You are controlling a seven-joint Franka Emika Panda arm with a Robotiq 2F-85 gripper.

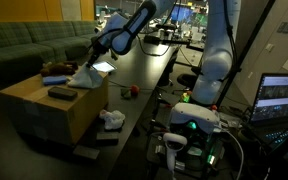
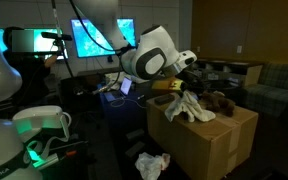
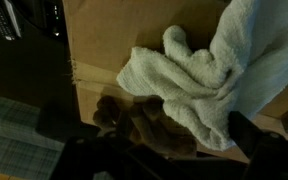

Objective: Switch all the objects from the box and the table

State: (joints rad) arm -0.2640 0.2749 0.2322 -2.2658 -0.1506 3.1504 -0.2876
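A white cloth rag [image 3: 206, 78] lies crumpled on top of the tan cardboard box [image 3: 114, 35], beside a brown lumpy item [image 3: 132, 125]. My gripper [image 3: 160, 150] hangs just above it with the jaws spread wide; one dark finger [image 3: 250, 136] shows beside the rag, apart from it. In both exterior views the gripper [image 1: 92, 63] [image 2: 180, 86] is over the box [image 1: 44, 112] [image 2: 212, 145], with the rag [image 1: 84, 76] [image 2: 190, 108] under it. A dark flat block [image 1: 61, 93] rests on the box. A white plastic bag and a red ball [image 1: 132, 90] lie on the black table [image 1: 144, 70].
A green sofa [image 1: 19, 45] stands behind the box. More dark flat blocks [image 1: 92, 150] lie by the box's foot. A lit laptop [image 1: 282, 98] and the robot's base [image 1: 199, 118] are on the far side. A plastic bag [image 2: 152, 165] lies below the box.
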